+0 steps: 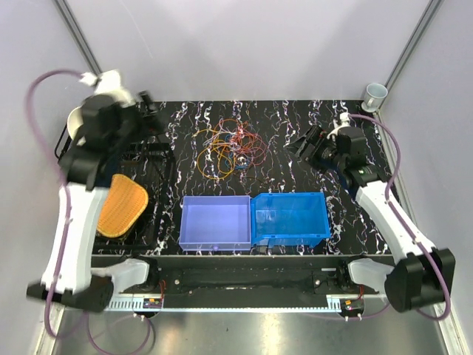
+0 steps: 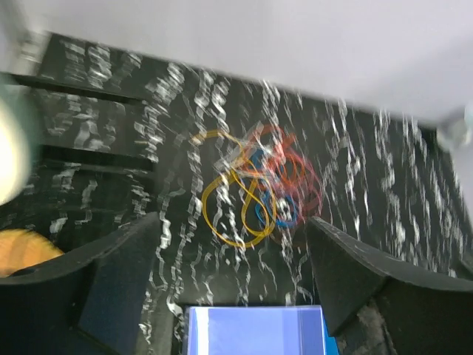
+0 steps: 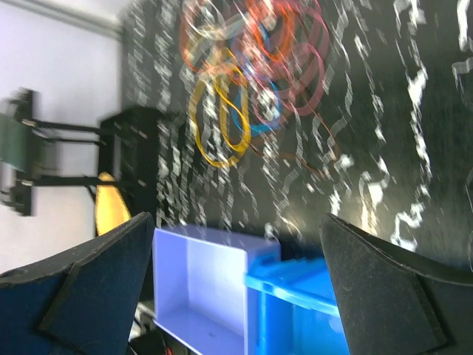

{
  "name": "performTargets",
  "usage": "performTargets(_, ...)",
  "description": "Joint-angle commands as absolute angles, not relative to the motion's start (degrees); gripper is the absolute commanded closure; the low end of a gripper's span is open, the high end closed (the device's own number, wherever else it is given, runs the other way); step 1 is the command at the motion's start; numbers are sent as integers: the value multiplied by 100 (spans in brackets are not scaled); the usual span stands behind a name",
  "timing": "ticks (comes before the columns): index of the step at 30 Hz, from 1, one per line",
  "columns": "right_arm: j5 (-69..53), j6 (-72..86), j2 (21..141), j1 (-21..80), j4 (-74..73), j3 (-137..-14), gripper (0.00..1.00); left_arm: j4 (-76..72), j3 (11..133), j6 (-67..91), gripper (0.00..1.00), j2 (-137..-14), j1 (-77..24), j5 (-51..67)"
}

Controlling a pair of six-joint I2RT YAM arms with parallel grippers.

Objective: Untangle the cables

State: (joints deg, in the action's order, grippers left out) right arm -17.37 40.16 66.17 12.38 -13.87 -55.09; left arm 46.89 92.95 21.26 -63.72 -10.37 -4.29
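The cables [image 1: 230, 149] lie in a tangled heap of orange, red, yellow and blue loops on the black marbled table, at the middle back. They also show in the left wrist view [image 2: 255, 192] and in the right wrist view [image 3: 247, 81]. My left gripper [image 1: 151, 111] is raised at the back left, well left of the heap; its jaws stand wide apart and empty [image 2: 233, 285]. My right gripper [image 1: 303, 144] is to the right of the heap, apart from it, jaws wide apart and empty [image 3: 236, 288].
A pale purple bin [image 1: 214, 222] and a blue bin [image 1: 290, 216] stand side by side at the front. A yellow woven pad [image 1: 123, 205] and a black frame [image 1: 151, 151] are at the left. A white cup [image 1: 375, 94] stands at the back right corner.
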Motion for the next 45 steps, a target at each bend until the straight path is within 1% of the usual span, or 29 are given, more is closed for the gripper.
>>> performTargets(1,-2048,3815,6917,1283,-1626,-5608,0,4808,9861,1644,17,-7432,-2019,-807)
performTargets(4,-1942,3640,6996,1283,-1617,-5607,0,4790,10054,1582,18,-8240,-2205,-826)
performTargets(6,-1942,3586,7075,1283,-1678,-5669,0,4703,10055,1530,22,-8629,-2241,-826)
performTargets(11,-1933,3410,7286,1283,-1889,-5809,0,4343,10054,1441,23,-9851,-2294,-738)
performTargets(15,-1960,3357,7444,1283,-1916,-5810,0,4254,10519,1293,27,-10730,-2285,-729)
performTargets(16,-1986,3366,7497,1283,-1916,-5810,0,4254,10608,1257,29,-11027,-2285,-886)
performTargets(21,-2118,3375,7699,1283,-1881,-5748,0,3920,10696,749,29,-11819,-2250,-1160)
performTargets(27,-2294,3217,7840,1283,-1881,-5748,0,3516,10661,378,30,-12330,-2189,-1152)
performTargets(32,-2382,3146,7831,1283,-1872,-5757,0,3156,10617,290,30,-12392,-2013,-984)
performTargets(36,-2382,3155,7822,1283,-1872,-5713,0,3111,10714,176,32,-12489,-1864,-897)
performTargets(38,-2373,3164,7857,1283,-1872,-5695,0,3111,10784,158,35,-12524,-1793,-835)
performTargets(45,-2408,3138,7954,1292,-1872,-5722,0,3103,10916,35,37,-12744,-1749,-361)
